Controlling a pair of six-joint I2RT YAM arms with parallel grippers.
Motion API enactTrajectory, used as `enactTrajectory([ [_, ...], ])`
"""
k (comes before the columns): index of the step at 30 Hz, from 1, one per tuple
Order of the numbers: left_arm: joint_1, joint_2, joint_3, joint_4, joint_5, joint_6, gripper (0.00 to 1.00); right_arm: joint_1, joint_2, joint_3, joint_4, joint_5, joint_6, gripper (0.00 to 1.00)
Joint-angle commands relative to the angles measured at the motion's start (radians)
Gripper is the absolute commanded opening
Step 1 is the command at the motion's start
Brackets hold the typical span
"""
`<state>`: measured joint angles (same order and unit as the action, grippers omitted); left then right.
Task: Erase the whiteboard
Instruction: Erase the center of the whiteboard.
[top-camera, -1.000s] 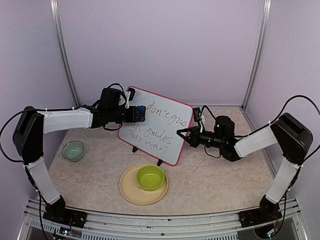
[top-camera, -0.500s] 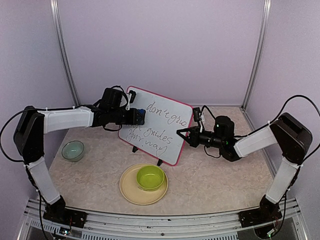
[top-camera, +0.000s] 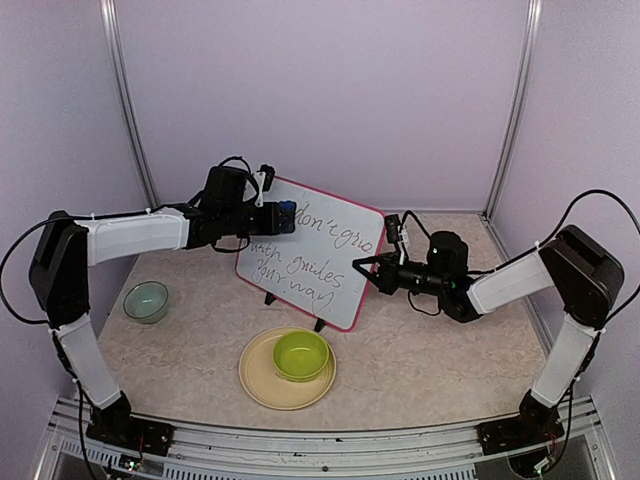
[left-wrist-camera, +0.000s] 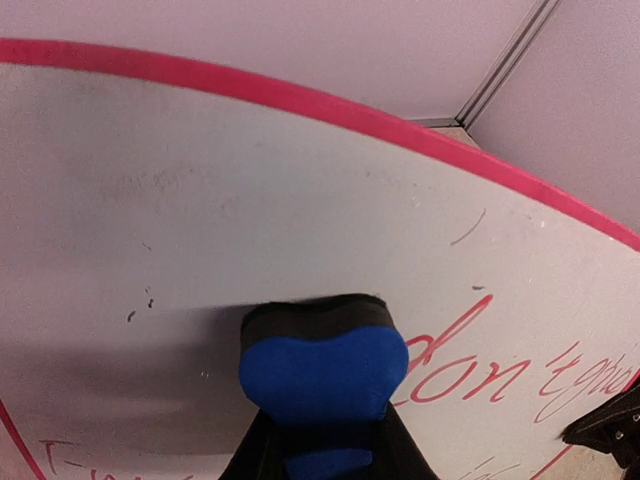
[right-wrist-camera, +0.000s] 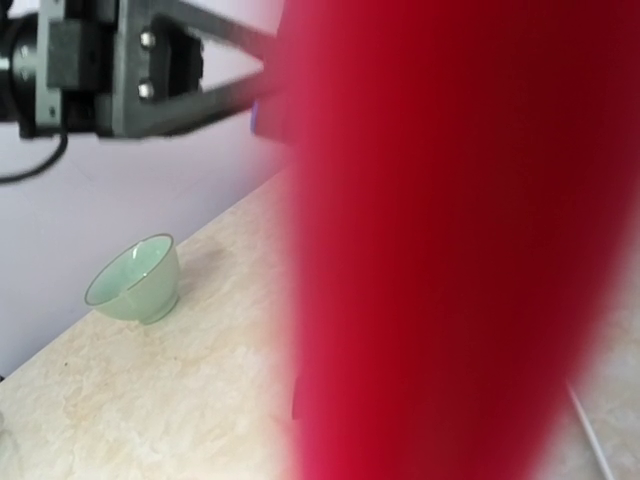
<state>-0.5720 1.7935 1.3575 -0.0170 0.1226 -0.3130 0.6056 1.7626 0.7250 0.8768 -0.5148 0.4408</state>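
The whiteboard (top-camera: 335, 292), pink-red framed, stands tilted on small black feet mid-table and bears handwriting on its middle and right. My left gripper (top-camera: 278, 217) is shut on a blue eraser (top-camera: 286, 215) whose black pad presses on the board's upper left. In the left wrist view the eraser (left-wrist-camera: 322, 372) sits just left of the word "don't", with wiped board (left-wrist-camera: 230, 190) above it. My right gripper (top-camera: 366, 272) is shut on the board's right edge. The red frame (right-wrist-camera: 460, 250) fills most of the right wrist view and hides the fingers.
A pale green bowl (top-camera: 146, 301) sits at the left, also visible as a bowl (right-wrist-camera: 135, 280) in the right wrist view. A beige plate (top-camera: 258, 385) holding a lime green bowl (top-camera: 301, 355) lies just in front of the board. Purple walls enclose the table.
The left gripper has carried the eraser upward and slightly right along the board's upper left. The right arm and the board have stayed still.
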Motion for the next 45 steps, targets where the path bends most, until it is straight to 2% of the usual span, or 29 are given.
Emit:
enactTrajectory([
  [1,-0.020,0.017,-0.113,0.023,-0.006,-0.024,0.01,0.046,0.106,-0.080,-0.403,-0.117,-0.206,0.00],
  [5,-0.025,0.022,-0.171,0.041,-0.010,-0.035,0.01,0.048,0.105,-0.079,-0.403,-0.119,-0.207,0.00],
  [9,-0.029,0.021,-0.165,0.038,-0.014,-0.032,0.01,0.048,0.108,-0.078,-0.405,-0.118,-0.208,0.00],
  [18,-0.028,0.030,0.044,-0.056,-0.034,0.017,0.01,0.051,0.111,-0.076,-0.409,-0.118,-0.209,0.00],
  [22,-0.027,0.039,0.084,-0.072,-0.043,0.027,0.01,0.051,0.112,-0.074,-0.409,-0.119,-0.209,0.00],
  [26,-0.029,0.037,0.039,-0.050,-0.033,0.014,0.01,0.052,0.112,-0.073,-0.411,-0.119,-0.212,0.00],
  [37,-0.037,0.002,-0.212,0.062,-0.020,-0.038,0.01,0.053,0.117,-0.070,-0.413,-0.117,-0.209,0.00],
  [40,-0.037,0.009,-0.197,0.048,-0.026,-0.030,0.01,0.054,0.119,-0.068,-0.412,-0.118,-0.209,0.00],
  [45,-0.035,0.017,-0.084,0.002,-0.031,-0.001,0.01,0.054,0.121,-0.068,-0.414,-0.117,-0.209,0.00],
])
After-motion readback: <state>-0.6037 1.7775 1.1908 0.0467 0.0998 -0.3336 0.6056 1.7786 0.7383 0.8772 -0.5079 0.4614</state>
